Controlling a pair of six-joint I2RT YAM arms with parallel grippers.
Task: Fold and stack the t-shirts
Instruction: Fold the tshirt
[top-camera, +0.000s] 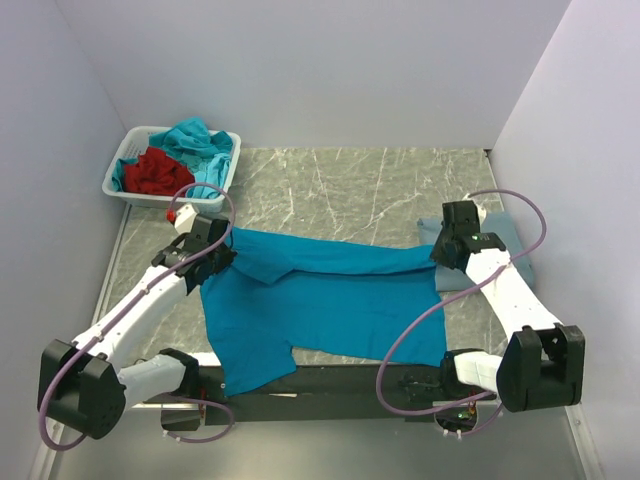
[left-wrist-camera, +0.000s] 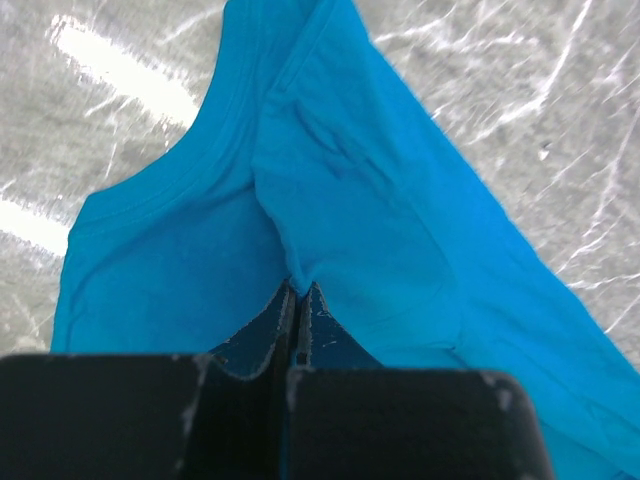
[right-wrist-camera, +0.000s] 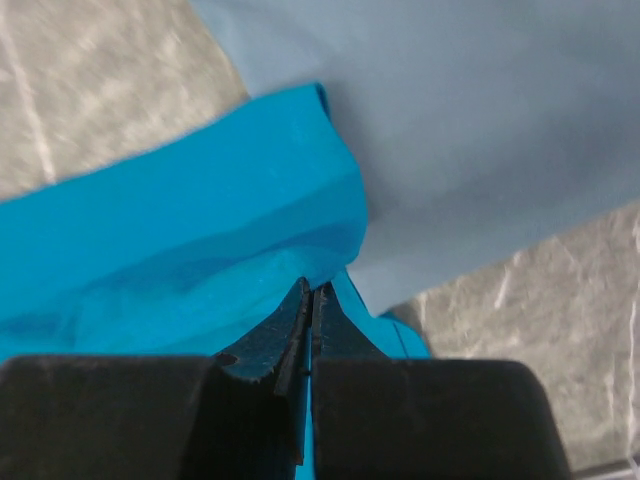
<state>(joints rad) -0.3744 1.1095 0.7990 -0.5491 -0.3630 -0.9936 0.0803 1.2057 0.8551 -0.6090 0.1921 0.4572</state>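
Spanning left gripper (left-wrist-camera: 297, 292) to right gripper (right-wrist-camera: 310, 292) — both clamped on it — teal t-shirt (top-camera: 320, 300) overlaps slate shirt (right-wrist-camera: 480, 120).

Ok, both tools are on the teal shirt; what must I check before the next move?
1. Left tool shut on the teal-blue shirt: ok.
2. Right tool shut on the same shirt: ok.
3. Cloth between the tools straight: ok.
4. Shirt's near corner clear of the dark base rail: not ok, it lies over it.
5. Slate-blue shirt free of the right tool: ok.
6. Basket out of the way: ok.
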